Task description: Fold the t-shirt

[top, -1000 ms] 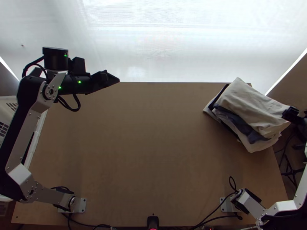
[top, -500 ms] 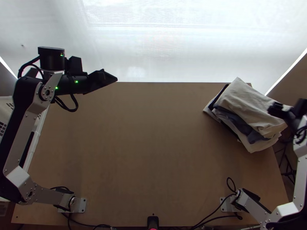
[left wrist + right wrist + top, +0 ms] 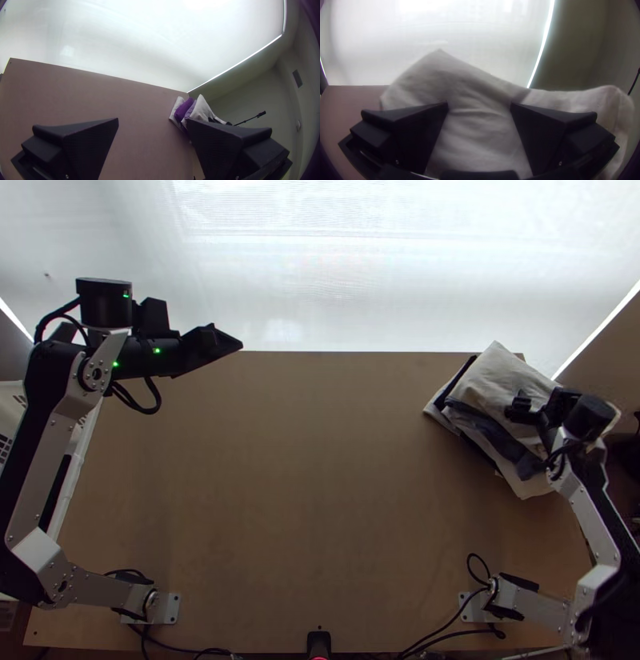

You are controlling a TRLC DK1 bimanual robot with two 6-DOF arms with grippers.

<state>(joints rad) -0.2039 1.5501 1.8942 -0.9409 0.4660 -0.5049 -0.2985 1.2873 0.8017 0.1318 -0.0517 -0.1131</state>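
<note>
Left black gripper (image 3: pixel 238 344): spread wide, near far-left of light wooden table (image 3: pixel 320 500); right black gripper (image 3: pixel 520 407): spread wide, above off-white-topped folded cloth stack (image 3: pixel 496 376), far right

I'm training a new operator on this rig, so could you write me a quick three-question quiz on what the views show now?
1. True or false: the right gripper is over the stack of cloth.
2. Fill in the blank: the fingers of the left gripper are ____ (open or shut).
3. What colour is the top cloth?
A) Purple
B) Pale
C) Dark blue

Key: 1 true; 2 open; 3 B
</note>
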